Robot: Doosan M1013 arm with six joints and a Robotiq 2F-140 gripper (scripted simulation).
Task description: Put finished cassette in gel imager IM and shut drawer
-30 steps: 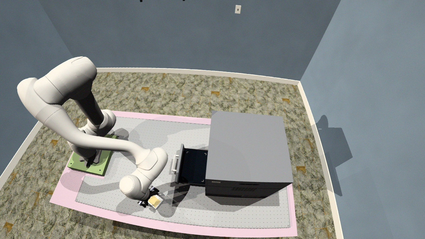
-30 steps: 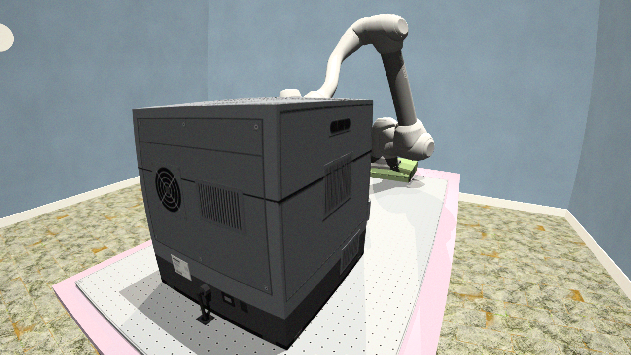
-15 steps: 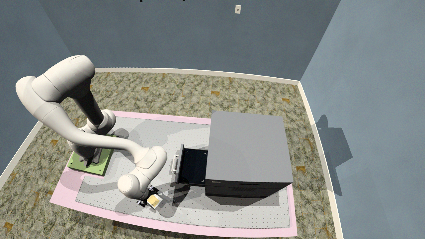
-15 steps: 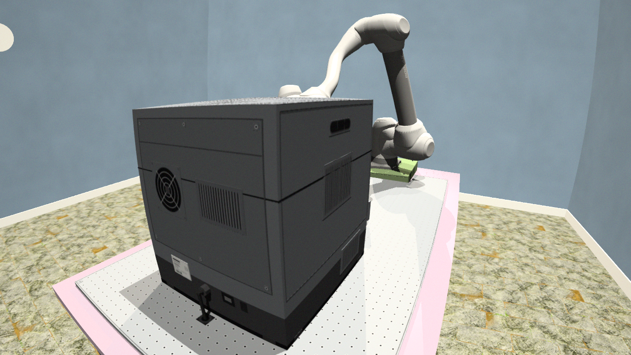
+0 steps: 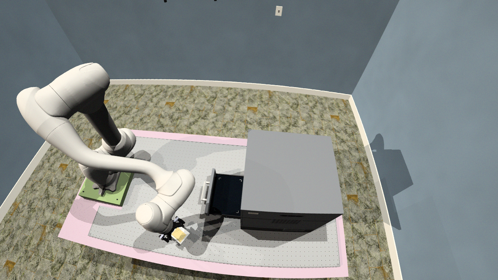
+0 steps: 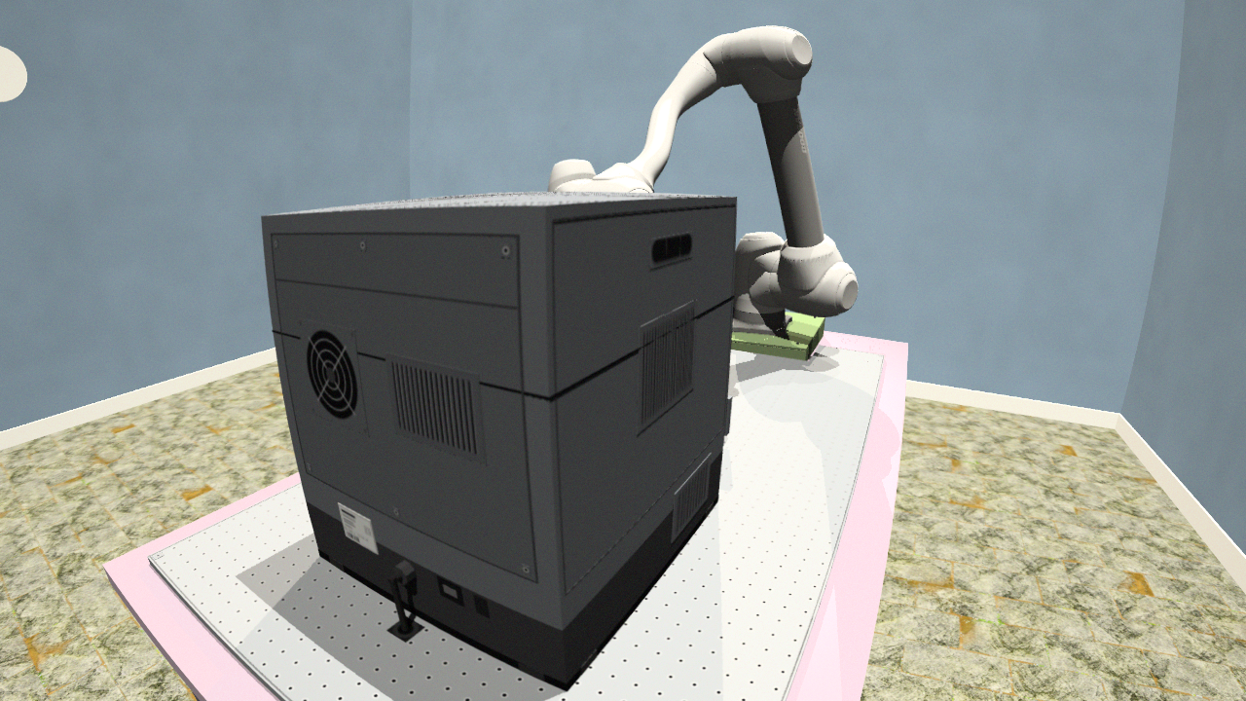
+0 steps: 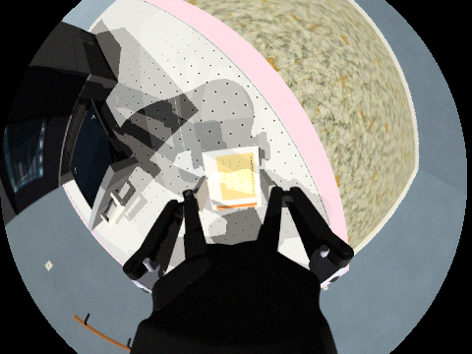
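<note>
The cassette FINISHED (image 5: 180, 235) (image 7: 232, 177), a pale plate with a yellow middle, sits between the fingers of my gripper (image 5: 175, 232) (image 7: 232, 195), which is shut on its two sides low over the deck at the front, right of the arm's base. The grey gel imager IM (image 5: 288, 174) (image 6: 488, 391) stands at the right end of the deck. Its drawer (image 5: 228, 196) (image 7: 88, 151) is pulled out towards the arm, its dark glass and white corner marks bare, its handle (image 5: 205, 191) to the cassette's upper right. In the exterior view the imager hides the gripper and cassette.
The perforated white deck (image 5: 278, 250) (image 6: 766, 523) (image 7: 197, 59) lies on a pink mat (image 5: 74, 226) (image 7: 275, 79), whose edge runs close in front of the cassette. The arm's green base plate (image 5: 120, 189) (image 6: 784, 342) sits at the left. A cable plugs into the imager's back (image 6: 405, 601).
</note>
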